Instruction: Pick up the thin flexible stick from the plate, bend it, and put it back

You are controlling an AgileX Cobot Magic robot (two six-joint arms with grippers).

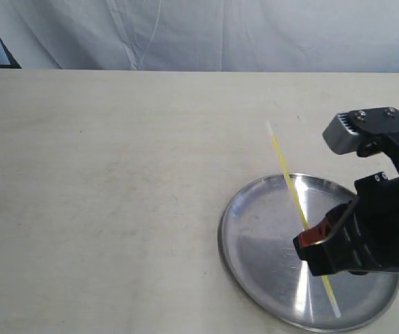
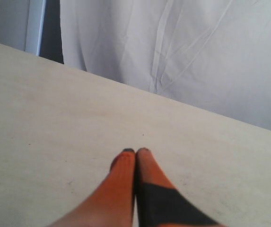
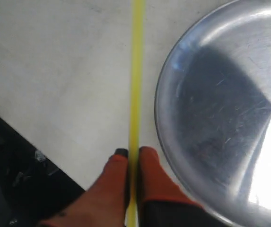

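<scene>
The thin yellow stick (image 1: 287,182) is lifted above the round silver plate (image 1: 262,236), held straight and slanting from a pale tip at the upper left down past the gripper to its lower end over the plate. My right gripper (image 1: 309,235) is shut on it near its middle. In the right wrist view the stick (image 3: 136,80) runs straight out between the orange fingertips (image 3: 148,163), beside the plate's rim (image 3: 166,123). My left gripper (image 2: 136,152) is shut with nothing in it, over bare table, and does not show in the exterior view.
The pale table (image 1: 102,181) stretches left of the plate, with a white curtain (image 1: 206,31) behind its far edge. The plate sits near the table's front right corner; the table's edge and dark floor (image 3: 12,175) show close by in the right wrist view.
</scene>
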